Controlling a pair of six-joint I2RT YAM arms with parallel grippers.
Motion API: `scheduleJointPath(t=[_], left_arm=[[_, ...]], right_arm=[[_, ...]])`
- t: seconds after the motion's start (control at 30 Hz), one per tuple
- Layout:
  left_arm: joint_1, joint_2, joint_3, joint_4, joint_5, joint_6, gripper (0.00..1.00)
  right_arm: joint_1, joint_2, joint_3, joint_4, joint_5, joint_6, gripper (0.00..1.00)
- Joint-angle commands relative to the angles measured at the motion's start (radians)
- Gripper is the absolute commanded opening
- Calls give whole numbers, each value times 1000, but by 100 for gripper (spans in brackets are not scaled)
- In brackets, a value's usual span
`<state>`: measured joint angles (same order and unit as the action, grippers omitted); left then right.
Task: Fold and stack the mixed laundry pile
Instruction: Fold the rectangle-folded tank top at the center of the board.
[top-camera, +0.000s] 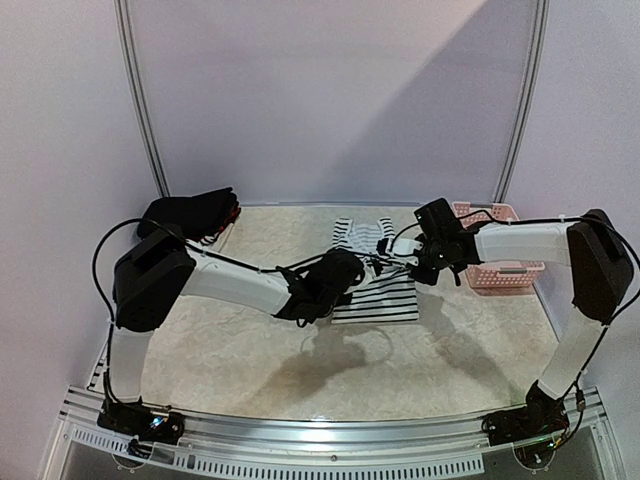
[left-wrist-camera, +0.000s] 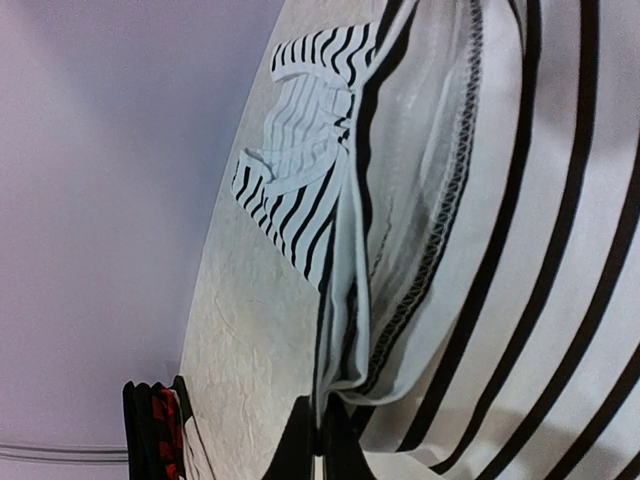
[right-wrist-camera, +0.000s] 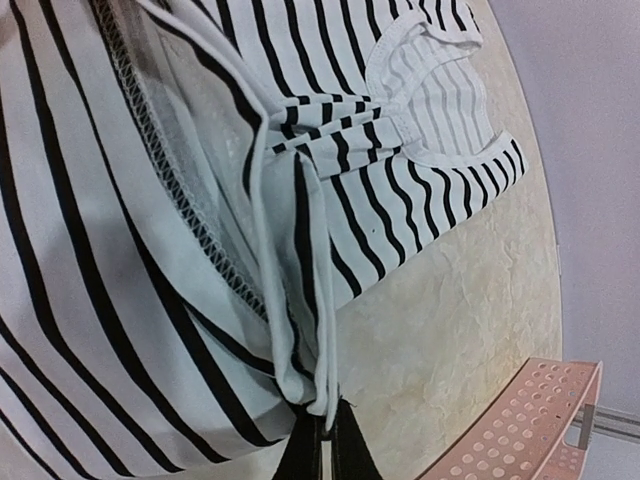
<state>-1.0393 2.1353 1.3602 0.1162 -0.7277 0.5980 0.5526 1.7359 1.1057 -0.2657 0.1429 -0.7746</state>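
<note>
Heap of black and red-plaid cloth (top-camera: 190, 215): far left of black-and-white striped cotton tank top (top-camera: 375, 298). Left gripper (left-wrist-camera: 320, 450) clamped on the top's left edge, right gripper (right-wrist-camera: 322, 440) on its right edge, holding it lifted, likely for a fold. Pink perforated plastic basket (top-camera: 497, 262): right of the top.

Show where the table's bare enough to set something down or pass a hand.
Free: near half of the table, ahead of the arm bases; far strip between the dark pile and the striped top. Crowded: centre, where left gripper and right gripper pinch the top; far right, by the pink basket.
</note>
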Motion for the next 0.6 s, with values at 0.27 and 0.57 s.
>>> scheduleJointPath(t=[0.27,0.57], left_arm=[[70,98,117,-29,4,-12,14],[54,-61,68,-42,-66,-58,46]], right_arm=[[-25,165,117,39,20,39,10],[-44,65,114,-62,-5,127,36]])
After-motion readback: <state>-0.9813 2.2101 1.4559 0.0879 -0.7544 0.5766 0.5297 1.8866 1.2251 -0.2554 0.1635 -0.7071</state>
